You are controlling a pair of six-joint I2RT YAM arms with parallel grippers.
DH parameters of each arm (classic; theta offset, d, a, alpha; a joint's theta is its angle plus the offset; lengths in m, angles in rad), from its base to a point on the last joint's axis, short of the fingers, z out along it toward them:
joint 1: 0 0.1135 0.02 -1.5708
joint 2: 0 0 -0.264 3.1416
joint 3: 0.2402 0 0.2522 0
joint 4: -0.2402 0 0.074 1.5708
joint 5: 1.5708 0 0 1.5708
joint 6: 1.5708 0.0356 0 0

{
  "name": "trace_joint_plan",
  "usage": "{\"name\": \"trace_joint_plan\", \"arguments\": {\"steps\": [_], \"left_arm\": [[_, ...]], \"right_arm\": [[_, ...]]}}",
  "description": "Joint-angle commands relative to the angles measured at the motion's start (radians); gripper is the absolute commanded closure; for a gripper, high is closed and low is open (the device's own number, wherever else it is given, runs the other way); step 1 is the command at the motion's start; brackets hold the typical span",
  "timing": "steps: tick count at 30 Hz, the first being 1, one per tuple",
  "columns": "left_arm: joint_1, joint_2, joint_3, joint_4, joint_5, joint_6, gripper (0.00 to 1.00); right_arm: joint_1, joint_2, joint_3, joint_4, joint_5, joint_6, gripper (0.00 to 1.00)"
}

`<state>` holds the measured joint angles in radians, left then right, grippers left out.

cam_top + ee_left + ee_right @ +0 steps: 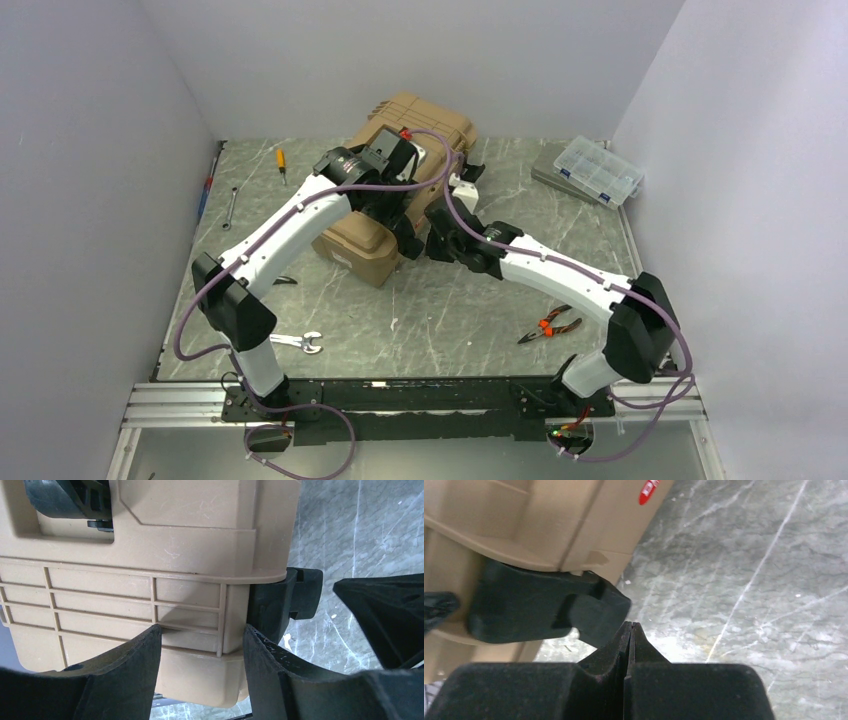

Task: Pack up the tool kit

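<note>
right wrist: pinched right gripper [630, 630] just beside toolbox latch [524, 612].

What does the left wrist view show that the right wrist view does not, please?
Only the left wrist view shows the ribbed side wall of the toolbox, its black handle in a recess, and the open left gripper. Only the right wrist view shows the red label; both views show the closed tips of the right gripper beside the latch. Both show the tan toolbox, a black latch and the marbled table.
</note>
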<state>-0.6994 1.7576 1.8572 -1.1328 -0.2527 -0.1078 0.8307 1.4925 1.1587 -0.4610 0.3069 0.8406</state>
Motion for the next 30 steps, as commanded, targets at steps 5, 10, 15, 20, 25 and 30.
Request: {"name": "trace_joint_plan", "arguments": {"steps": [5, 10, 15, 20, 25, 30], "left_arm": [[0.023, 0.096, -0.082, 0.006, 0.153, -0.012, 0.4], [0.048, 0.07, -0.145, 0.041, 0.227, -0.012, 0.4], [0.068, 0.038, -0.25, 0.101, 0.283, -0.025, 0.41], [0.077, 0.015, -0.32, 0.142, 0.313, -0.04, 0.41], [0.078, 0.011, -0.33, 0.148, 0.323, -0.042, 0.41], [0.078, 0.017, -0.321, 0.149, 0.329, -0.039, 0.42]], "right_arm": [[0.013, 0.12, 0.125, 0.017, -0.018, 0.006, 1.0], [0.012, 0.174, 0.127, 0.074, -0.056, 0.02, 1.0], [0.012, 0.201, 0.12, 0.121, -0.084, 0.043, 1.0], [0.017, 0.228, 0.121, 0.127, -0.102, 0.082, 1.0], [0.042, 0.267, 0.174, 0.005, 0.011, 0.148, 1.0], [0.082, 0.331, 0.26, -0.177, 0.18, 0.269, 1.0]]}}
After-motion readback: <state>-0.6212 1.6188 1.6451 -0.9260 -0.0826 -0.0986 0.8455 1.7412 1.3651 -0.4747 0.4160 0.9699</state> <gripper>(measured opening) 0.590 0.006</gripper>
